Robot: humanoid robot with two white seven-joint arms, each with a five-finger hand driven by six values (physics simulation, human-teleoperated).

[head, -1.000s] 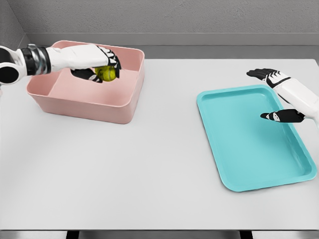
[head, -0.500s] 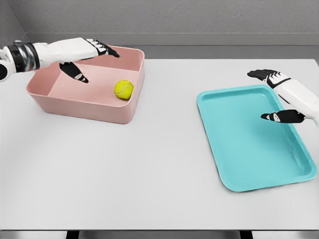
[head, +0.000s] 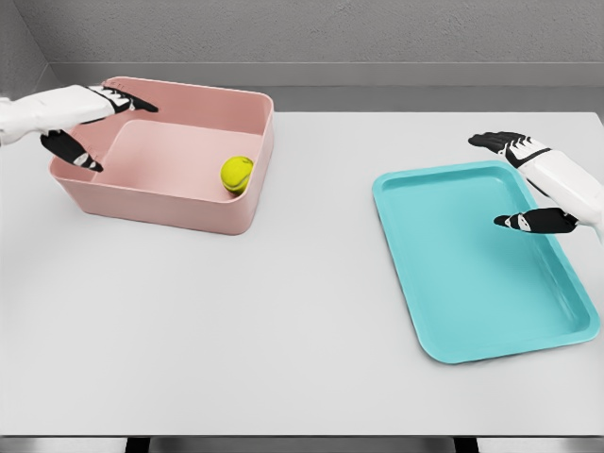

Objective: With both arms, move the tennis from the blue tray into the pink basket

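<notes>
Head view: the tennis ball (head: 237,174) lies inside the pink basket (head: 170,200), close against its right wall near the front corner. The left robot hand (head: 77,121) hangs over the basket's left rim, fingers spread, holding nothing. The right robot hand (head: 538,189) hovers at the far right edge of the blue tray (head: 477,283), fingers loosely extended and empty. Between basket and tray the white desk (head: 283,311) lies open, its front edge showing below.

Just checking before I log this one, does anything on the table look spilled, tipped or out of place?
Nothing stands out. The tennis ball lies inside the pink basket against its right wall, the blue tray sits flat and holds nothing, and the left hand and right hand are both open.
</notes>
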